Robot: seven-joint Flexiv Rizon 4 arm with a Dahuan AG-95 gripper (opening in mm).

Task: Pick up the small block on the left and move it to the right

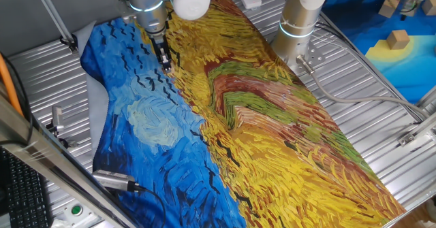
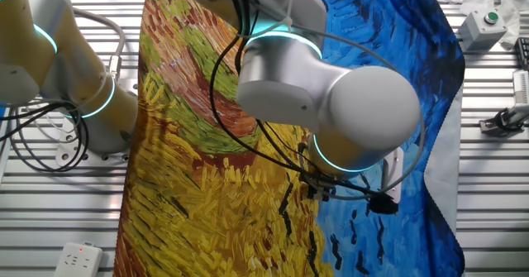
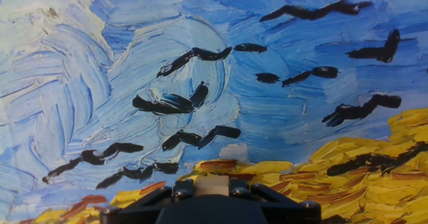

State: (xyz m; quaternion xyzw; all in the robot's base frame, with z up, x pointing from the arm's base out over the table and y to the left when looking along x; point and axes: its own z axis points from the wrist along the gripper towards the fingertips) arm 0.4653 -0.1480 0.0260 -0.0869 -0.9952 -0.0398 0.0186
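Note:
My gripper (image 1: pixel 165 63) hangs at the far left of the painted cloth (image 1: pixel 259 133), where its blue part meets the yellow, with the fingertips down close to the cloth. In the hand view a small tan wooden block (image 3: pixel 212 186) sits squarely between the two black fingers (image 3: pixel 182 192) at the bottom edge. The jaws are closed against its sides. I cannot tell whether the block rests on the cloth or is lifted. In the other fixed view the arm's big wrist joint (image 2: pixel 331 103) hides all but the fingertips of the gripper.
A second arm's base (image 1: pixel 300 17) stands at the back right of the cloth. Wooden blocks (image 1: pixel 398 39) lie on another blue cloth at the far right. A grey cylinder with a cable (image 1: pixel 112 180) lies at the near left. A box with a green button (image 2: pixel 483 25) sits beside the cloth.

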